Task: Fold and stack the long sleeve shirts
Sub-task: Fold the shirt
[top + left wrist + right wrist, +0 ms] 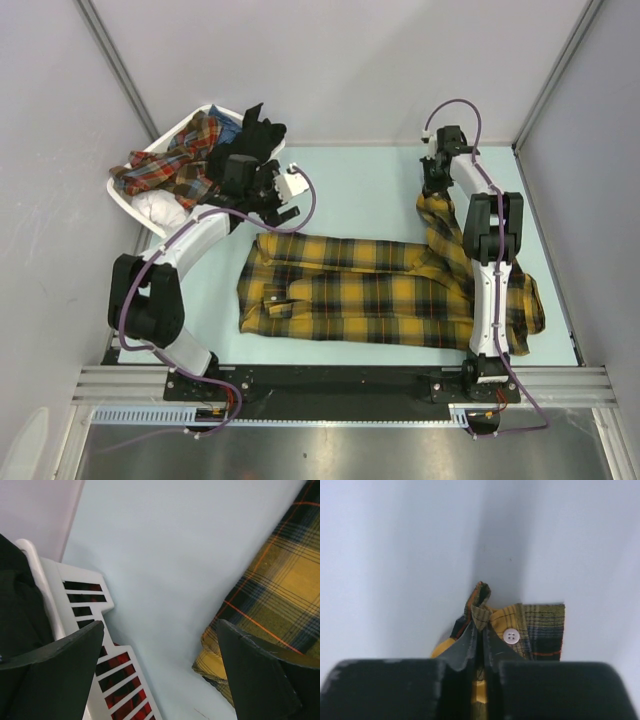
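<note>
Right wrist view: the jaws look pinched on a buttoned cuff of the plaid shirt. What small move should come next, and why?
Probably lift the cuff a little and draw it in over the shirt. The right gripper is shut on the cuff, the sleeve juts away toward the far side, and the rest lies flat; the left gripper hangs open, off the cloth.

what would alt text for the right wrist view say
The right gripper is pinched shut on a bunched fold of the mustard-and-black plaid shirt, right beside a white button. A plain pale surface fills the rest.
</note>
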Tool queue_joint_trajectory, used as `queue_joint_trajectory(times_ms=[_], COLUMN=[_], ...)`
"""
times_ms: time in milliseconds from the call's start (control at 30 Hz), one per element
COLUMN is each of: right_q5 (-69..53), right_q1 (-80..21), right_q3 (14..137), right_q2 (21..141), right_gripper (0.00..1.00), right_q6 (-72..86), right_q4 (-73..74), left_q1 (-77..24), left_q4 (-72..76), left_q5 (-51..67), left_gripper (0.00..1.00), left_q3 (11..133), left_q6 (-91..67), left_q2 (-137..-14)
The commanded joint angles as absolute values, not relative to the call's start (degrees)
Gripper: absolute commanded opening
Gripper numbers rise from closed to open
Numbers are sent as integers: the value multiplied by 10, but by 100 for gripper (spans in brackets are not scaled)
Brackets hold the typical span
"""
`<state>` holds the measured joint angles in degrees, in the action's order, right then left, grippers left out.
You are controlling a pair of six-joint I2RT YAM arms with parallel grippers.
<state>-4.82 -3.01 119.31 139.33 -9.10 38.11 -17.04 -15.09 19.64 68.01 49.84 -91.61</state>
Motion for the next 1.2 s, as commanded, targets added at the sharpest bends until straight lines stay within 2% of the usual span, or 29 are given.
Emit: queue_joint_trajectory(times_ms=[0,100,133,300,433,500,567,667,800,933,1167], right_q5=[-92,-201,-294,-599,-747,-807,-836,-863,-863,-839,-788], right_q1=[-31,-11,-4,31,25,14,5,-18,-42,-59,-83], right_q3=[1177,1188,1187,1181,1169,1160,1137,1086,1004,933,920], right_q2=[1391,1347,1330,1208,1152,1127,1106,1054,978,910,849], right_gripper=[0,0,0,0,0,0,0,0,0,0,0], right_q6=[-91,-106,-112,-145,-131,-125,-135,-158,-157,-170,-340], right_q4=[419,422,419,401,388,388,389,384,324,283,443], left_q1=[-172,-170,-169,-167,-167,-168,-177,-206,-242,-283,-350], left_q4=[-133,-133,-129,-104,14,22,-21,-100,-122,-122,-105], left_q5=[192,205,223,314,423,502,543,543,547,544,530], left_gripper=[99,99,99,99,99,99,99,99,99,99,93], left_q3=[732,757,762,788,757,753,765,801,803,820,854], left_q6=[468,438,412,323,257,285,368,493,583,584,537], left_q2=[-918,-917,-915,-893,-854,-843,-838,-840,-831,-843,-881])
